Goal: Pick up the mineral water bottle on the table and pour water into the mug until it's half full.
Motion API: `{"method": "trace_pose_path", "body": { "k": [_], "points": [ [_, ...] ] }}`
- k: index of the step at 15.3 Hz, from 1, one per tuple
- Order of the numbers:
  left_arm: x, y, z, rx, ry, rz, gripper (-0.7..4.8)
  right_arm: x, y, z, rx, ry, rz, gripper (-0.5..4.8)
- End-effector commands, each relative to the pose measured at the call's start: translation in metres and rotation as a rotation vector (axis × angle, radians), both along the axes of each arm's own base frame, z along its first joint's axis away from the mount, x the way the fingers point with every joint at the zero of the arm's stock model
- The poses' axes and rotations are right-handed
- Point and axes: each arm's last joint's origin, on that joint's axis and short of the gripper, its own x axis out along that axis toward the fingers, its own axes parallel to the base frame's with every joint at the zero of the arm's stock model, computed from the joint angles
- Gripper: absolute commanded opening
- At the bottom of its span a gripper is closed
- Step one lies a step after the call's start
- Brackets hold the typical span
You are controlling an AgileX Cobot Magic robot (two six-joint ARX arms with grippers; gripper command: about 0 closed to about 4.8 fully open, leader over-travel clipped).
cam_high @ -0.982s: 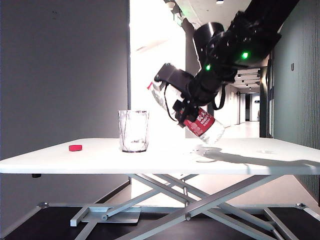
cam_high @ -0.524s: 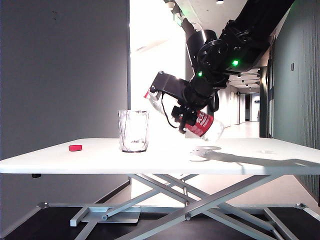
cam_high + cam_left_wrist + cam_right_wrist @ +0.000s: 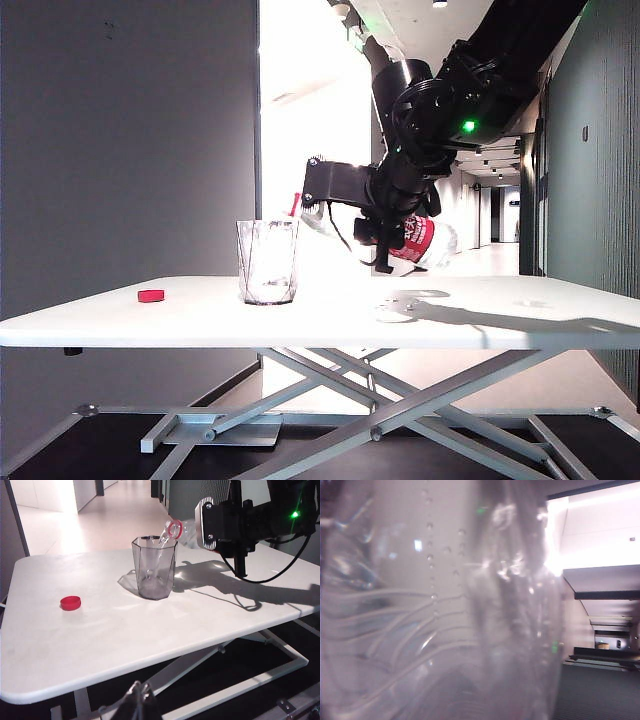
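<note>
The mineral water bottle [image 3: 428, 240] lies almost level in the air, with my right gripper [image 3: 385, 215] shut round its middle. Its pinkish-red neck ring [image 3: 174, 529] sits just over the rim of the mug [image 3: 154, 567], a clear faceted glass standing on the white table [image 3: 480, 318]. A thin clear stream appears to run from the bottle's mouth into the mug. In the right wrist view the bottle's ribbed clear wall [image 3: 435, 610] fills nearly everything and hides the fingers. My left gripper [image 3: 140, 687] is held higher than the table's near edge, far from the mug, its tips together and holding nothing.
A small red cap [image 3: 70, 602] lies on the table to the left of the mug [image 3: 267, 262]. The grey scissor-lift frame [image 3: 370, 395] stands under the tabletop. A bright corridor lies behind the table.
My right wrist has rolled and the bottle has tipped from a steep slant to nearly level. Its neck has come down and leftward to the mug's rim. The left gripper has stayed still.
</note>
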Motion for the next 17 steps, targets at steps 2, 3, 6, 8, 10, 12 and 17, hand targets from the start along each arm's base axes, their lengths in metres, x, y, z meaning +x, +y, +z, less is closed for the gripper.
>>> {"method": "trace_pose_path", "body": {
  "k": [2,3,6,8,10,12,17],
  "points": [
    [-0.0004,-0.0002,-0.0012,0.000,0.020,-0.006,-0.05,0.0014,0.0026,0.0245,0.002,-0.143,0.008,1.44],
    [-0.0004,-0.0002,-0.0016,0.000,0.024,-0.006,-0.05,0.0015,0.0027,0.0252,0.000,-0.151,0.009,1.44],
    [-0.0004,-0.0002,-0.0017,0.000,0.026,-0.006,-0.05,0.0018,0.0025,0.0263,-0.046,-0.172,0.012,1.44],
    [-0.0004,-0.0002,-0.0017,-0.003,0.027,-0.006,-0.05,0.0020,0.0020,0.0266,-0.079,-0.182,0.010,1.43],
    [-0.0004,-0.0002,-0.0017,-0.003,0.027,-0.006,-0.05,0.0025,0.0019,0.0291,-0.112,-0.213,0.009,1.43],
    [-0.0004,-0.0002,-0.0017,-0.002,0.027,-0.006,-0.05,0.0028,0.0021,0.0315,-0.122,-0.241,0.012,1.43],
    [-0.0004,-0.0002,-0.0017,-0.003,0.027,-0.006,-0.05,0.0028,0.0021,0.0317,-0.196,-0.256,0.031,1.43]
  ]
}}
